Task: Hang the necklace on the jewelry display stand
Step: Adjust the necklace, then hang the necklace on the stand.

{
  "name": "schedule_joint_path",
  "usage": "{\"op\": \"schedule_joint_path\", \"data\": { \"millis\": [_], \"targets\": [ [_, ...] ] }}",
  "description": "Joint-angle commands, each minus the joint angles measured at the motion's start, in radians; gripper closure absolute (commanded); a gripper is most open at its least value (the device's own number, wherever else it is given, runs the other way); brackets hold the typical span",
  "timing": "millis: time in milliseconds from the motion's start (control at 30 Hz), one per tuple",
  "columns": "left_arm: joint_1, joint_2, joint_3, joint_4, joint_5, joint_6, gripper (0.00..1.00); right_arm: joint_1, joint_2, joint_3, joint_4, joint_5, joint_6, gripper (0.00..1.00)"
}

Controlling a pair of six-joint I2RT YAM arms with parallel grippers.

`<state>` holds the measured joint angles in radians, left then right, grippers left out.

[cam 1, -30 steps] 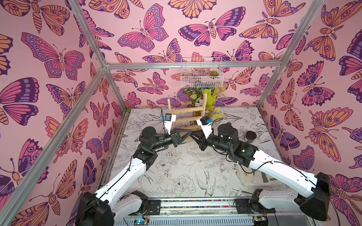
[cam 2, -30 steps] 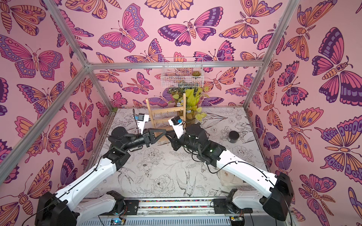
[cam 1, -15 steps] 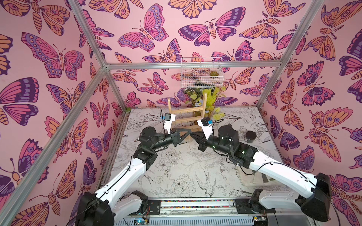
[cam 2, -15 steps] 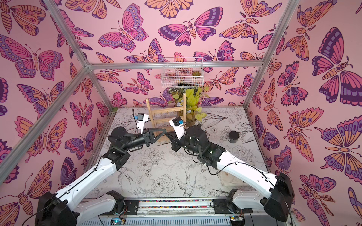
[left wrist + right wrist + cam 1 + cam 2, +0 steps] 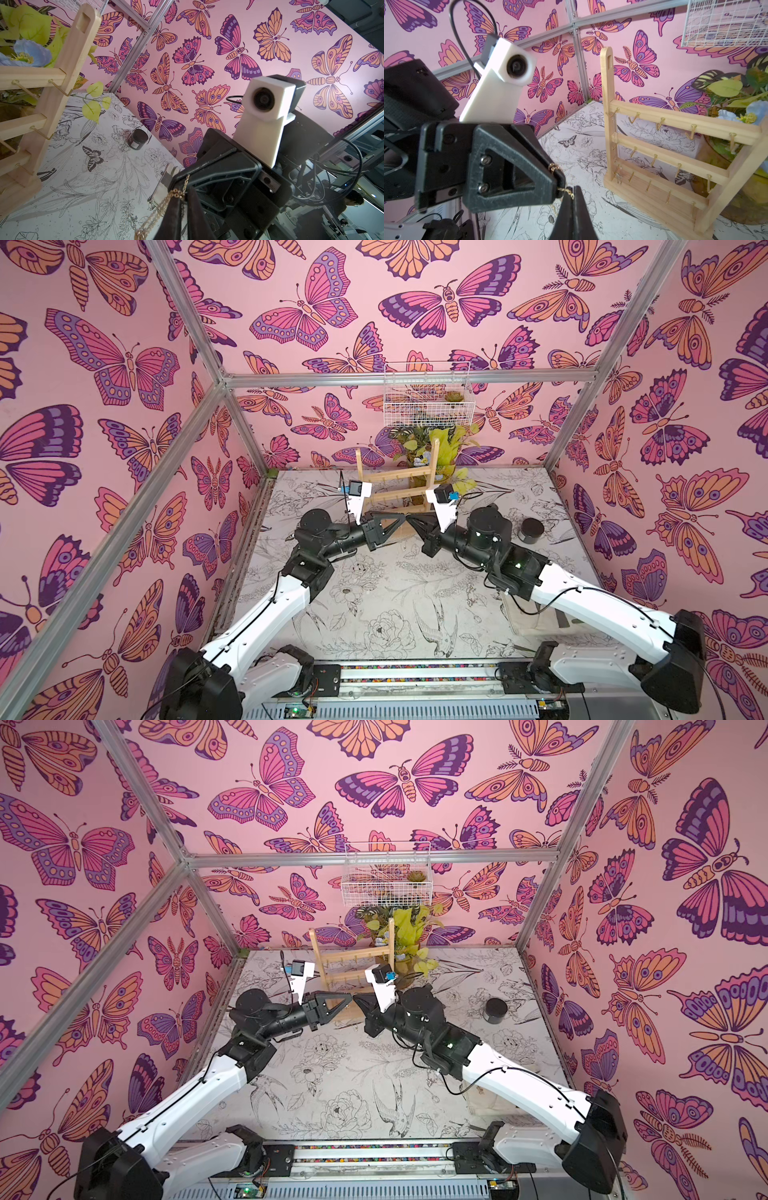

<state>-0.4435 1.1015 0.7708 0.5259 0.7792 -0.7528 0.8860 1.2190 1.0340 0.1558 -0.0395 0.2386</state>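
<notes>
White, flower-printed table [image 5: 374, 597] fills the floor of the cell. Far on it, about mid-width, the wooden stand [image 5: 399, 475] is upright, hooks facing near; it also shows in the second top view [image 5: 353, 955]. A black jar [image 5: 532, 529] sits well to its right.

Just near of the stand's base the two arms meet tip to tip above the table: left gripper [image 5: 404, 516] reaching in from the left, right gripper [image 5: 409, 517] from the right, tips all but touching in both top views.

The necklace [image 5: 158, 212] is off the table, at that meeting point. The right gripper's fingers [image 5: 571, 214] are pressed fully together, and the chain [image 5: 566, 190] runs straight into their tip. From there it crosses to the left gripper's tip [image 5: 560, 178], lies over its upper edge, and hangs as a doubled strand down the outside of the left fingers [image 5: 172, 218]. Those fingers are very close, with only a thin slit between them; whether they pinch the chain I cannot tell. No part of the chain touches the stand.
</notes>
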Motion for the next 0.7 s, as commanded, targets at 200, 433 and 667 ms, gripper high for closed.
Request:
{"op": "schedule_joint_path", "data": {
  "millis": [200,433,667],
  "targets": [
    [0.009,-0.008,-0.007,0.01,0.02,0.0,0.86,0.003,0.006,0.027,0.052,0.037,0.014,1.0],
    [0.011,-0.006,-0.008,0.013,0.019,0.0,0.91,0.003,0.011,0.037,0.058,0.049,0.018,1.0],
    [0.035,-0.026,-0.009,-0.023,0.002,0.01,0.93,0.002,0.01,0.05,0.006,0.1,0.01,1.0]
  ]
}}
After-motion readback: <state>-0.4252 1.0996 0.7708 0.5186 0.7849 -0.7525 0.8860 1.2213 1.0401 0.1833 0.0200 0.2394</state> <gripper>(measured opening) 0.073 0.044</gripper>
